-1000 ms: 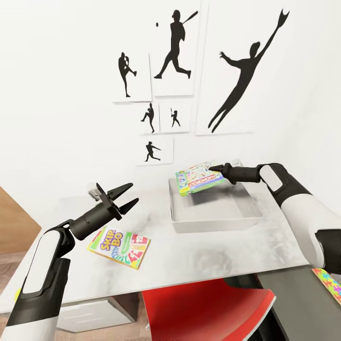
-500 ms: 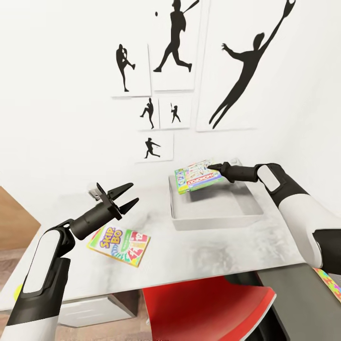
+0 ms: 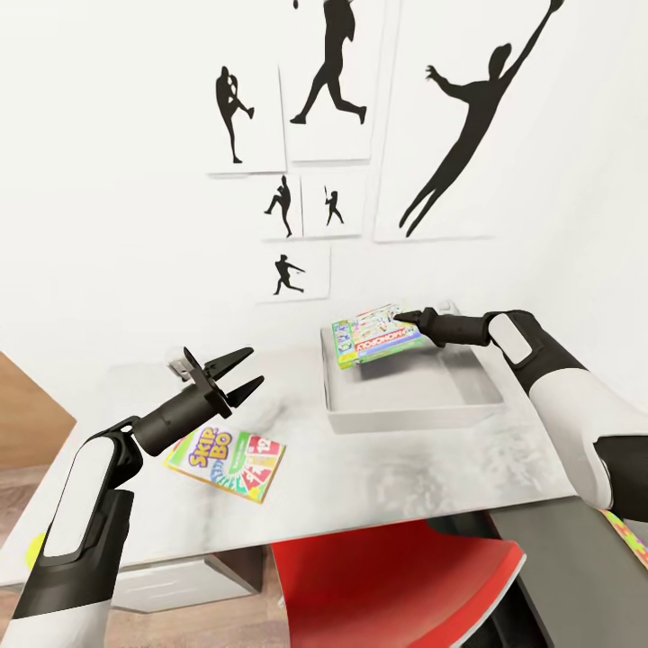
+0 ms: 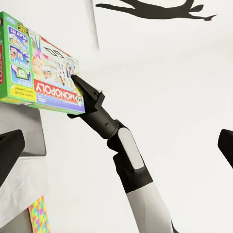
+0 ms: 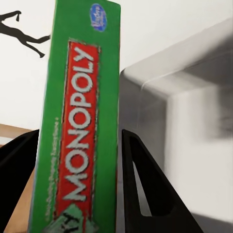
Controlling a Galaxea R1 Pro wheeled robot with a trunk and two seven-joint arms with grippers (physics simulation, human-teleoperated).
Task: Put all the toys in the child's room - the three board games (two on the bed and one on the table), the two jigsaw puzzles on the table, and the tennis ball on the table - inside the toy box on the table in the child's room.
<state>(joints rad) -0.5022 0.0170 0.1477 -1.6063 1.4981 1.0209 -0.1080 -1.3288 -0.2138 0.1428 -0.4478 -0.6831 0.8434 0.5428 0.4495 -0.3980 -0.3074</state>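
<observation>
My right gripper [image 3: 405, 318] is shut on one edge of the green Monopoly board game [image 3: 373, 335], held tilted in the air over the far left corner of the grey toy box [image 3: 409, 417]. The right wrist view has the game [image 5: 80, 121] upright between the dark fingers [image 5: 145, 184], with the toy box [image 5: 184, 116] behind. A Skip-Bo game [image 3: 227, 457] lies flat on the table [image 3: 405, 472]. Above it, my left gripper [image 3: 232, 374] hangs open, holding nothing. The left wrist view looks across at the Monopoly game [image 4: 39, 73], the right gripper [image 4: 77, 82] and a jigsaw puzzle [image 4: 39, 213].
A red chair [image 3: 396, 576] stands tucked at the table's near edge. A colourful jigsaw puzzle [image 3: 630, 533] peeks out past my right arm at the lower right. A yellow-green spot [image 3: 34, 549] shows behind my left arm. The white wall with silhouette posters [image 3: 324, 90] stands close behind the table.
The whole picture has shifted slightly upward, so the camera moved. The Monopoly game stays in the right gripper over the toy box, a little more level. The left gripper is unchanged.
</observation>
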